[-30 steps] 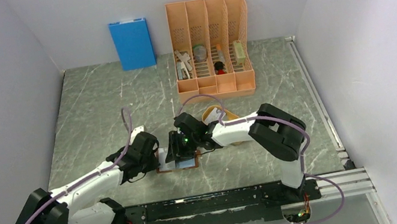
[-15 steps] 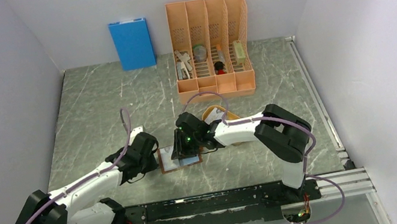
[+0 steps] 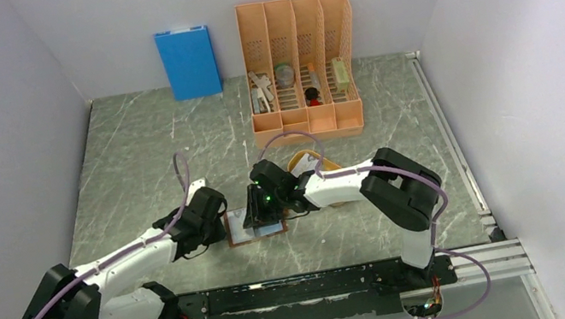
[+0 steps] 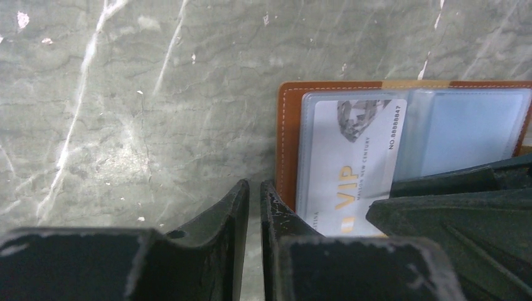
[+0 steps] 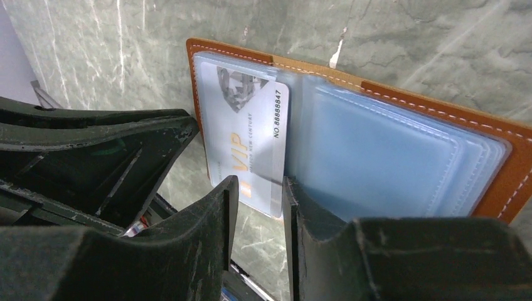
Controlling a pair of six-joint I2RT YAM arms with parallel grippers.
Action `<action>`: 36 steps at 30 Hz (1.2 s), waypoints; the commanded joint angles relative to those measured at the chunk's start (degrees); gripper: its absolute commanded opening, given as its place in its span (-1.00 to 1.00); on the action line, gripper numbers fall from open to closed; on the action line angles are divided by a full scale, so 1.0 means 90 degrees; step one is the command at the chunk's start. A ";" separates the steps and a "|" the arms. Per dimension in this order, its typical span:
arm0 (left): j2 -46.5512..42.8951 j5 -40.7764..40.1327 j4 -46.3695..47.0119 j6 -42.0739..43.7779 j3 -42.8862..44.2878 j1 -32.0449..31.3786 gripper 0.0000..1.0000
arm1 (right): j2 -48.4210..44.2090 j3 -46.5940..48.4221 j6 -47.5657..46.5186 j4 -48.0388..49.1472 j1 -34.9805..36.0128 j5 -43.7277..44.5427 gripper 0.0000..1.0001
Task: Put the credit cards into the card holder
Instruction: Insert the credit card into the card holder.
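The card holder point(image 3: 256, 226) lies open on the table point(image 3: 133, 167), low centre in the top view. Only the wrist views show a VIP card point(image 5: 248, 147) in its left sleeve. The right gripper point(image 5: 258, 188) is slightly parted over the card's lower edge and grips nothing. The left gripper point(image 4: 254, 194) is almost closed and empty beside the holder's left edge. More of the holder shows than a second ago.

Left wrist view. The left gripper point(image 4: 254, 189) stood low over the grey marbled table point(image 4: 138, 94), its jaws nearly together with nothing between them. Just beside its right finger lay the open card holder point(image 4: 287, 138), a credit card point(image 4: 351, 163) marked "VIP" showing through its clear sleeve. A black ribbed body point(image 4: 452, 210) overlapped the holder's lower right.
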 commanded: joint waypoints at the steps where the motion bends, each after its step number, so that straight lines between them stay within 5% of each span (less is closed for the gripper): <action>1: 0.0207 0.0229 0.0156 0.0081 0.0036 0.0006 -0.64 | 0.0134 0.0082 -0.0117 0.0282 0.0044 -0.0167 -0.29; 19: 0.0175 0.0084 0.0025 0.0099 0.0243 0.0010 -0.61 | -0.0130 0.0304 -0.0528 0.0033 0.0119 -0.0017 -0.24; 30: -0.0402 -0.0296 -0.0665 -0.0004 0.0505 0.0021 -0.29 | -0.1091 0.0587 -0.0892 -0.1314 -0.0063 0.0864 -0.06; 36: -0.1194 -0.0288 -0.1190 0.0298 0.0804 0.0022 -0.02 | -0.2899 -0.0385 -0.1182 -0.1400 -0.0277 0.2249 -0.10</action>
